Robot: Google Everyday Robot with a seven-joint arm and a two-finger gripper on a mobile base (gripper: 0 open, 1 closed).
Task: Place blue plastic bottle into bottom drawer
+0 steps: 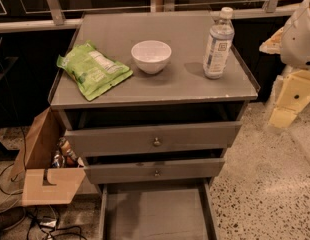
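The blue plastic bottle (218,44) stands upright at the right front of the grey cabinet top (195,84). It is clear bluish plastic with a white cap and a white-and-blue label. The bottom drawer (156,215) is pulled out at the foot of the cabinet, and its flat grey floor shows nothing in it. My gripper (285,114) hangs at the right edge of the view, beside the cabinet's right side. It is above the top's level and well apart from the bottle, and it holds nothing that I can see.
A white bowl (151,56) sits mid-top, left of the bottle. A green snack bag (92,70) lies at the left. The two upper drawers, each with a brass knob (156,142), stand slightly open. A cardboard box (45,169) and cables lie on the floor at the left.
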